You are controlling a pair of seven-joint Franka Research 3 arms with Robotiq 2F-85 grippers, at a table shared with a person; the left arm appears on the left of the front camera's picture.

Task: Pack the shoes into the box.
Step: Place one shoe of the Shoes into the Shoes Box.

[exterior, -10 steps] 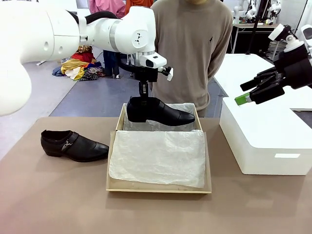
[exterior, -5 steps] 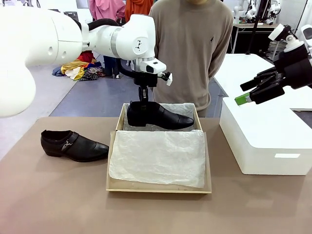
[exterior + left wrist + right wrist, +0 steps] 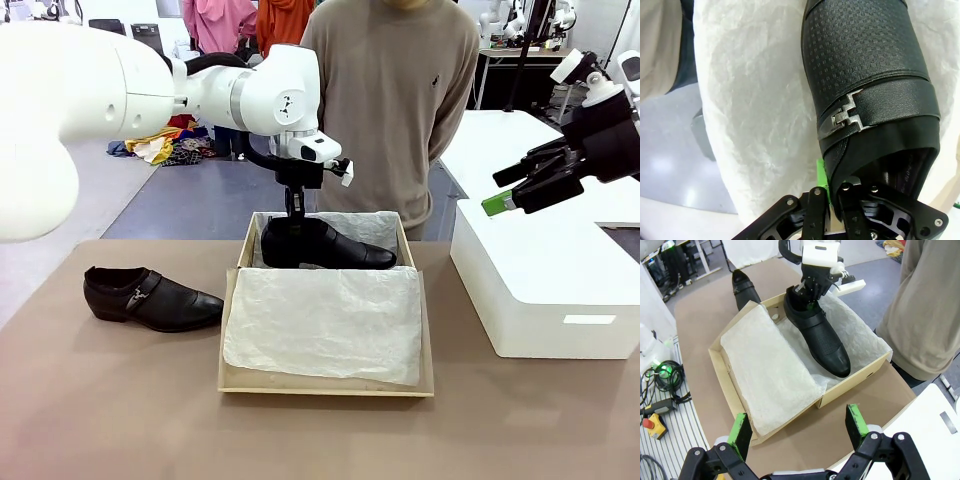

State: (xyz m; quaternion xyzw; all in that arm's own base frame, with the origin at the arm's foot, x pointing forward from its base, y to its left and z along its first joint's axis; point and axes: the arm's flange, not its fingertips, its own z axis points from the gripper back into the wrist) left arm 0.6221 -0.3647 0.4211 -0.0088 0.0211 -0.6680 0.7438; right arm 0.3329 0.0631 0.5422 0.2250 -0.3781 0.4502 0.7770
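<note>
Two black shoes are showing. The first shoe (image 3: 325, 243) is being held low inside the far half of the one cardboard box (image 3: 325, 381), at upper centre of the front view. It is lying over crinkled white tissue paper (image 3: 320, 320), with its toe pointing to picture right.

The left gripper (image 3: 293, 213) is reaching down from the upper left and pinching that shoe's heel collar, jaws nearly closed on the leather. At the bottom of the left wrist view, a green pad (image 3: 822, 172) is pressing the collar just below the buckle strap.

The second shoe (image 3: 150, 297) is lying on the table (image 3: 120, 400) at middle left, apart from the box.

The right gripper (image 3: 503, 190) is hanging at the upper right, above the one white box (image 3: 540, 290) in the frame, jaws spread wide and gripping nothing.

One person (image 3: 395, 90) is standing behind the cardboard box at top centre.
</note>
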